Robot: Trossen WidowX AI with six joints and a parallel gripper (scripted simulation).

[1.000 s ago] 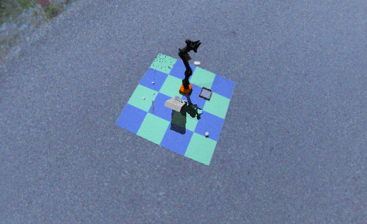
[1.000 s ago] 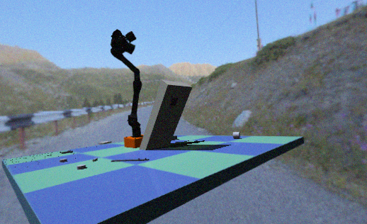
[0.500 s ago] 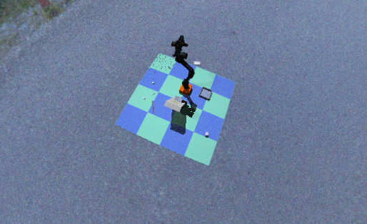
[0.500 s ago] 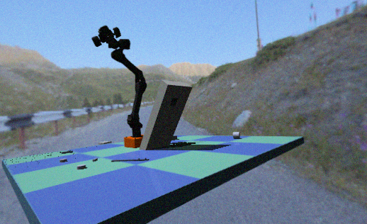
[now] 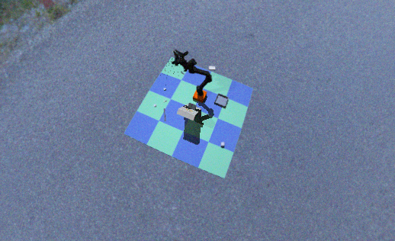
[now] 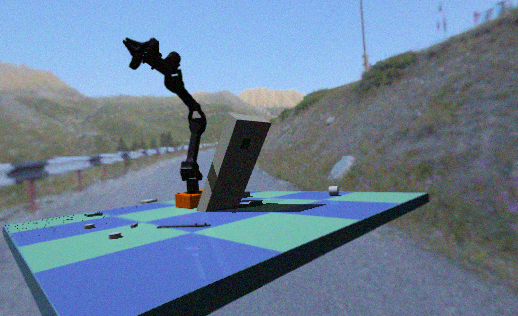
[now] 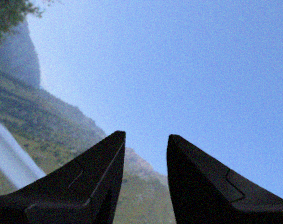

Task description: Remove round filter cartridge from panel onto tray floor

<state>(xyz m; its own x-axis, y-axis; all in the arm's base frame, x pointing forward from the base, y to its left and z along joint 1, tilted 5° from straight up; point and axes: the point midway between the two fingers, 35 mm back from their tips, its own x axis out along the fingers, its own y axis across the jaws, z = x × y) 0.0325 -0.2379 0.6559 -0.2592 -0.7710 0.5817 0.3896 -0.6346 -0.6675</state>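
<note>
Presently, claw (image 7: pixel 145 136): fingers are standing drawn in to a narrow gap, gripping nothing; only sky and hillside are showing between them in the wrist view.

Claw pose: it is hanging high in the air (image 6: pixel 131 50), pointing up and away from the work and touching nothing.

Service panel (image 6: pixel 236 160): it is leaning on the counter (image 6: pixel 279 230), well below the claw and behind the way the claw is facing.

Filter cartridge (image 6: pixel 245 143): it is showing only as a small dark mark on the upper panel face, apparently seated in the panel; the slots are too small to make out. It is sitting well apart from the claw, lower and to its rear.

Tray (image 5: pixel 221 101): it is lying far beneath the claw, near the arm's base.

Risk 1: the claw is aiming skyward, so the swing back down is looking long; a poorly lined approach may be striking the panel edge and not meeting the slots.

Risk 2: the narrowed fingers may not be matching the slot spacing, and could be skating off the flush face.

Progress: extraction is not yet beginning, by my reading.
</note>
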